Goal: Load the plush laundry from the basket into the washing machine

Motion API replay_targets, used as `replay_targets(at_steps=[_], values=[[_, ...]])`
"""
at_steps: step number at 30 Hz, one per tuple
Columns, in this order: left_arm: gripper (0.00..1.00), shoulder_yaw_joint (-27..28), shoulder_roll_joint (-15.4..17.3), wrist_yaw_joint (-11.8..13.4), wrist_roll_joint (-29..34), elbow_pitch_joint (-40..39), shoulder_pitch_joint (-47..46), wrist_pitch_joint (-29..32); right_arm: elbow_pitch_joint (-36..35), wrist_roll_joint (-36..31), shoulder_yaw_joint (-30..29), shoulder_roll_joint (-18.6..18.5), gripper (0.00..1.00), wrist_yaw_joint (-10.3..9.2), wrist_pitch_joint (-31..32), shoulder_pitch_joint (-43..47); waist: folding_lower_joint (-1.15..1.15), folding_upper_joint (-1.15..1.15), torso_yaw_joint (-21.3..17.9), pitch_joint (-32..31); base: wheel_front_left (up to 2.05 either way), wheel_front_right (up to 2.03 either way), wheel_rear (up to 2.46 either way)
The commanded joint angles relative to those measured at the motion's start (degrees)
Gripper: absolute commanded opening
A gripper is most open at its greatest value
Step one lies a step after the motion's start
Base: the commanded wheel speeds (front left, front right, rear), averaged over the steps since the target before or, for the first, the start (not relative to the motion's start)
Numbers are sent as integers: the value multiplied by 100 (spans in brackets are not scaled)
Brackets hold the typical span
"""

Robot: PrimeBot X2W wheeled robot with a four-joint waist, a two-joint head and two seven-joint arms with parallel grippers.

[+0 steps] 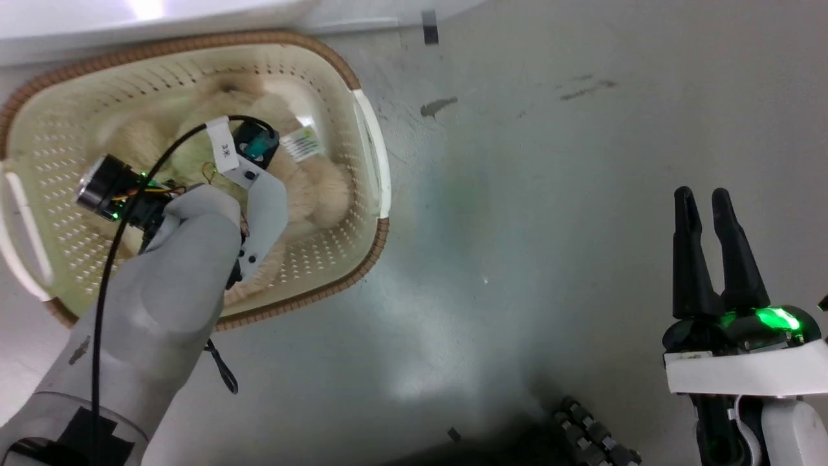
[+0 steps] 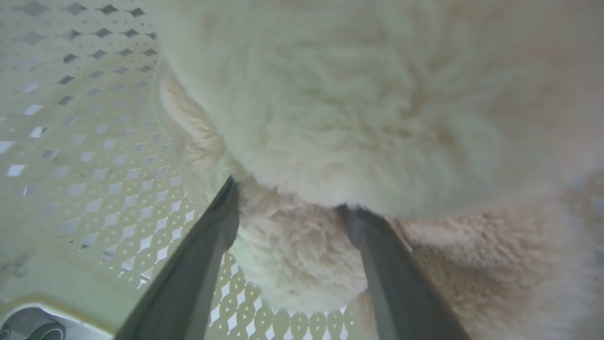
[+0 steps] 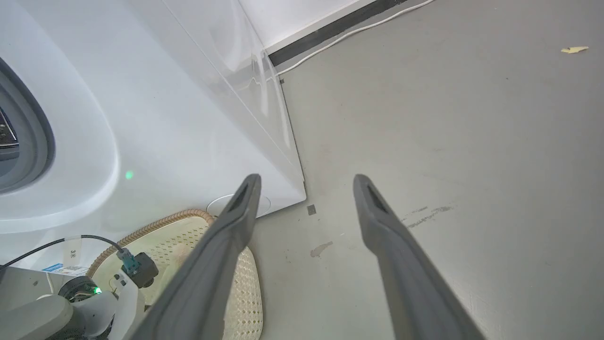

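Note:
The cream plush laundry lies in the oval basket on the floor at the upper left of the head view. My left wrist reaches down into the basket and hides its fingers there. In the left wrist view my left gripper is open, its two fingers straddling a rounded lump of the plush laundry with the tips pressed into the fur. My right gripper hangs open and empty over the bare floor at the lower right. The white washing machine stands just behind the basket, its grey porthole gasket at the left edge.
Grey floor stretches to the right of the basket, marked with a few dark smudges. A white cable runs along the wall's dark skirting. A dark ribbed part sits at the bottom edge of the head view.

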Motion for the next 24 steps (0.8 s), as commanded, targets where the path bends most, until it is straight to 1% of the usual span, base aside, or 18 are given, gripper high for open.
replay_targets(at_steps=[1, 5, 8, 14, 19, 20, 21, 22, 24], values=[[100, -87, 84, 55, -42, 27, -140, 116, -65, 109, 21, -3, 100, 4, -58, -54, 0, 0, -62, 135, 0, 0, 0], [100, -205, 215, 73, -178, -162, -183, 341, -125, 267, 30, -3, 100, 4, -106, -62, -1, 0, -139, 352, 0, 0, 0], [100, -328, 255, 65, -261, -322, -240, 510, -132, 372, 35, -3, 100, 4, -142, -87, -1, 0, -195, 518, 0, 0, 0], [100, -593, 422, -121, -458, -549, -370, 583, -147, 582, 122, -3, 100, 4, -214, -162, -1, 0, -356, 807, 0, 0, 0], [100, -722, 554, -3, -637, -481, -452, 976, -175, 758, 185, -4, 100, 4, -274, -264, -1, 0, -462, 1018, 0, 0, 0], [92, -741, 583, 33, -677, -451, -469, 1093, -180, 794, 194, -4, 100, 5, -286, -285, -1, 0, -482, 1060, 0, 0, 0], [28, -751, 599, 44, -701, -476, -468, 1128, -178, 809, 200, -4, 100, 5, -291, -301, -1, 0, -493, 1074, 0, 0, 0], [0, -755, 610, 37, -715, -532, -450, 1116, -170, 811, 203, -4, 100, 5, -291, -314, -1, 0, -496, 1071, 0, 0, 0], [0, -752, 635, 31, -753, -629, -416, 1126, -144, 814, 206, -4, 100, 5, -291, -350, -1, 0, -499, 1061, 0, 0, 0]])
